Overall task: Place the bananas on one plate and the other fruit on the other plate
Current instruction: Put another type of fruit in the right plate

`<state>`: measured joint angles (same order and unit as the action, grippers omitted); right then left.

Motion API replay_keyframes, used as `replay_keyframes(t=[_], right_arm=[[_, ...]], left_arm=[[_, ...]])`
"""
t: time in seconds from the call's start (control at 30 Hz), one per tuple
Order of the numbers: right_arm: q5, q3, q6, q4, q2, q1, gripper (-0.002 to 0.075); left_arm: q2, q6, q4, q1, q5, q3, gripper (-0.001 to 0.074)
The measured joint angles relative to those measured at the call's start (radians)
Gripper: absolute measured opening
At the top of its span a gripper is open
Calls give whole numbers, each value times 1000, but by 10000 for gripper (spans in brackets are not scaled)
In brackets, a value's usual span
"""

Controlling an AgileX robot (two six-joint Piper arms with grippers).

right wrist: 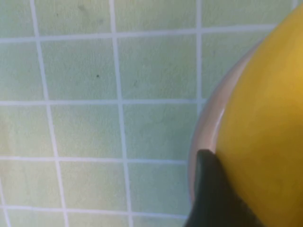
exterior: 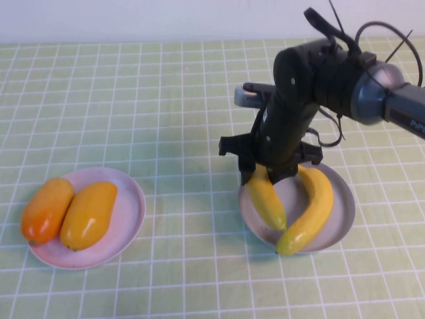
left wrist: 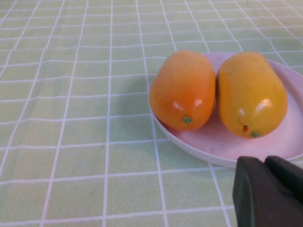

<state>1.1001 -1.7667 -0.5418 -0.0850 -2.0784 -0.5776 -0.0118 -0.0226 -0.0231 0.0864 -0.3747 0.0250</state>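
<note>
Yellow bananas [exterior: 292,203], 2 of them, lie on the grey plate [exterior: 342,219] at right, long axes running far-to-near, near tips converging. Right gripper [exterior: 265,174] sits directly over the far end of the left banana [exterior: 267,199]; the wrist view shows 1 finger [right wrist: 208,189] against its skin, but whether the gripper pinches it or has let go, cannot tell. Both mangoes [exterior: 66,212] rest side by side on the pink plate [exterior: 129,222] at left, well apart from that arm. Left gripper [left wrist: 267,191] hangs near the pink plate's near rim, closed and empty. Sorting looks nearly done; the likely next move is letting go of the left banana, if it is still held, then lifting the right arm straight up.
</note>
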Motion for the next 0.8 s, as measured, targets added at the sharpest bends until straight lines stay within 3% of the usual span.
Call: replay_keyframes(t=[0.5, 0.8], right_arm=[[-153, 195, -2, -54, 81, 20, 310], [-165, 209, -4, -65, 92, 20, 505]], left_arm=[[0, 0, 0, 0, 0, 0, 2], [0, 0, 0, 0, 0, 0, 2]])
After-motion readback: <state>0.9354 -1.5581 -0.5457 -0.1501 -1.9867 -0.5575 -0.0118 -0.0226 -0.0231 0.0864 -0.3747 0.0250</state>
